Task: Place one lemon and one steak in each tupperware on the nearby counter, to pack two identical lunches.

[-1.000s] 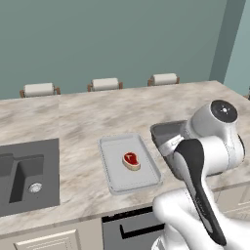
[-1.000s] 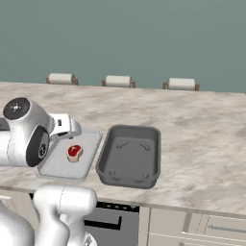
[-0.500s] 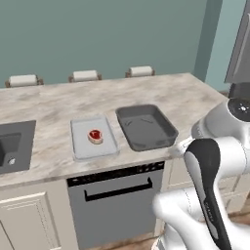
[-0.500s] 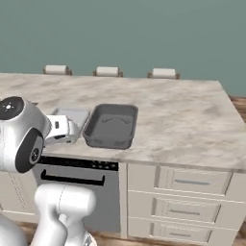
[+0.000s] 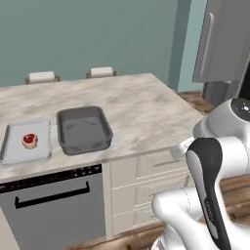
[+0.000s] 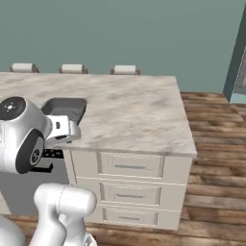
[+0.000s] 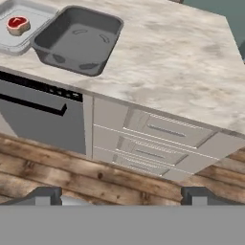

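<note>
Two tupperware trays stand side by side on the marble counter point(image 5: 141, 112). The shallow light grey one point(image 5: 14, 154) holds one red steak point(image 5: 30, 140); the deeper dark grey one point(image 5: 83, 129) to its right holds nothing. In the hand view the steak point(image 7: 17, 24) lies in the light tray point(image 7: 36, 16), beside the dark tray point(image 7: 79, 40). My gripper point(image 7: 122, 196) is open and holds nothing. It hangs in front of the counter's cabinet fronts, well apart from both trays, looking down at them. No lemon is in view.
A dishwasher front point(image 5: 49, 195) with a dark handle sits below the trays, and drawers point(image 7: 158, 134) are to its right. Wooden floor point(image 6: 211, 158) runs past the counter's right end. A tall grey appliance point(image 5: 219, 44) stands at the far right. Stool backs point(image 5: 41, 76) line the counter's far edge.
The base has driven back and to the right, so the whole scene has shifted left; the trays now sit at the left. The steak stays in the light tray. The gripper stays open.
</note>
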Motion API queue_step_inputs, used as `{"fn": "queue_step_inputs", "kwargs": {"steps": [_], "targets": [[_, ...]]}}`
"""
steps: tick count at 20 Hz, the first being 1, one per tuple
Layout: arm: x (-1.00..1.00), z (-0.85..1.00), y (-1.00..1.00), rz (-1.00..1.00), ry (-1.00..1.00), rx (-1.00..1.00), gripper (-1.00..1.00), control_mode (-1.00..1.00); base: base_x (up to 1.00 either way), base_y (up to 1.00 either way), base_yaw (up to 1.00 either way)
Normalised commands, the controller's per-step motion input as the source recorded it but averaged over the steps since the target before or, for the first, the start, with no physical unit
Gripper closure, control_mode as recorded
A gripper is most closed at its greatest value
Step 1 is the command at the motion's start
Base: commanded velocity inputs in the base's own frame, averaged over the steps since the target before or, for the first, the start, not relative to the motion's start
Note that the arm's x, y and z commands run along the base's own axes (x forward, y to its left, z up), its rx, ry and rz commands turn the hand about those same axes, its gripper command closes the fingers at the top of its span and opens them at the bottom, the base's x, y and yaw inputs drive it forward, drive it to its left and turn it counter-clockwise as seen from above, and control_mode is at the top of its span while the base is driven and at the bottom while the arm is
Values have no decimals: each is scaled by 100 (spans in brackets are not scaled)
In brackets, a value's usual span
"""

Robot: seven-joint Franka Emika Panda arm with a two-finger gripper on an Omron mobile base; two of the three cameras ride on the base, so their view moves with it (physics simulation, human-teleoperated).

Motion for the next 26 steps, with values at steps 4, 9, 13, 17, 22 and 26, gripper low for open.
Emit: {"fn": "queue_step_inputs", "kwargs": {"steps": [4,9,13,17,22,26], "targets": [[0,0,0,0,0,0,-100,100,15,-100,-2],[0,0,0,0,0,0,-100,100,33,-100,0],[0,0,0,0,0,0,-100,100,35,-100,3],[0,0,0,0,0,0,-100,100,45,-100,5],[0,0,0,0,0,0,-100,100,54,-100,4],[0,0,0,0,0,0,-100,100,80,-100,6]]}}
